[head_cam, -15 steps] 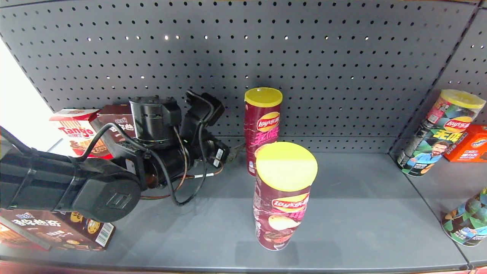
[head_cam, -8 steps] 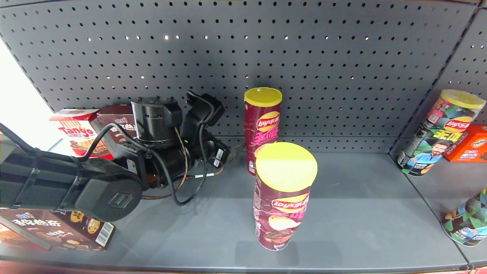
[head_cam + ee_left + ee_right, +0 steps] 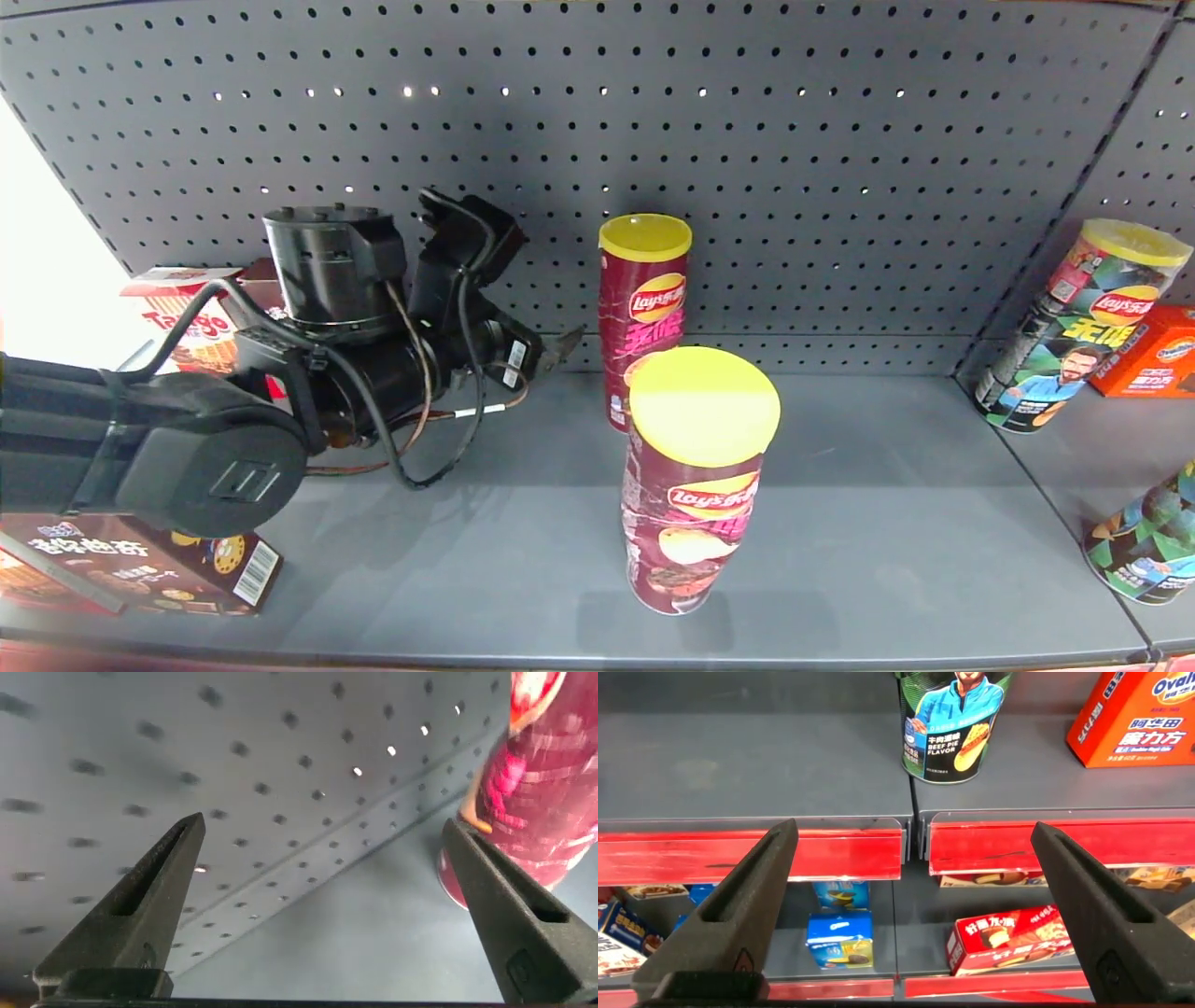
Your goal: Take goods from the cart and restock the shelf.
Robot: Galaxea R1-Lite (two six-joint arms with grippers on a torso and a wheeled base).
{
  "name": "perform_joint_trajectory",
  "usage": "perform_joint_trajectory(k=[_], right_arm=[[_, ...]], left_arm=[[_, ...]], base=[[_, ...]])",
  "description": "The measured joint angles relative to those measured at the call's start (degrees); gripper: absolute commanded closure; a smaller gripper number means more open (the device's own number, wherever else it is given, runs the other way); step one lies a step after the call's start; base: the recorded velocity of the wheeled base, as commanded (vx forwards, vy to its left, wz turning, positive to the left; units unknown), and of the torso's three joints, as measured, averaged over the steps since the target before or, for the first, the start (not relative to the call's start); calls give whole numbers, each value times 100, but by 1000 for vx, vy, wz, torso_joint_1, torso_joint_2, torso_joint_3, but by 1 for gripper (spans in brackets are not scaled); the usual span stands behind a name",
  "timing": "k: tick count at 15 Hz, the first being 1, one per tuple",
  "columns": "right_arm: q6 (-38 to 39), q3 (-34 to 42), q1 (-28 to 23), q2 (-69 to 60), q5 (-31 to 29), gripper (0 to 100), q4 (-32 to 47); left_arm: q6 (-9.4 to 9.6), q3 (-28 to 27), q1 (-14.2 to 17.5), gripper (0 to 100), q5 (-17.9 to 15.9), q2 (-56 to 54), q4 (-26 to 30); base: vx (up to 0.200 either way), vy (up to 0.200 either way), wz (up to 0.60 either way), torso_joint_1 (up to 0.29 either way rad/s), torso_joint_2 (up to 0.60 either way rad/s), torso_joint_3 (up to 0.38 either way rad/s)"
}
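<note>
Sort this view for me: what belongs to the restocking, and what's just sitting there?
Job: left end effector, open beside the rear red can; front red can; shelf.
Just there: wafer box, brown box, green cans, orange box; right end effector, open, empty.

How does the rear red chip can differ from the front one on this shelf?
The rear chip can stands back by the pegboard; the front chip can stands nearer the shelf edge. The open left gripper is beside the rear chip can, well away from the front chip can. Both are upright, dark red, with yellow lids.
</note>
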Motion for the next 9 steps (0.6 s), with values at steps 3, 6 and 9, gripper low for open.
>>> perform_joint_trajectory(k=[3,6,9], right_arm=[[0,-5,0,0,5,0,0],[-2,-5,0,0,5,0,-2],[0,0,0,0,5,0,0]], left_arm=[[-7,54,-13,0,88,-642,453],[-30,185,-116,0,325,-1403,589],[-71,905,-187,0,378,-2458,588]], base=[[0,0,0,0,0,0],[0,0,0,0,0,0],[0,0,0,0,0,0]])
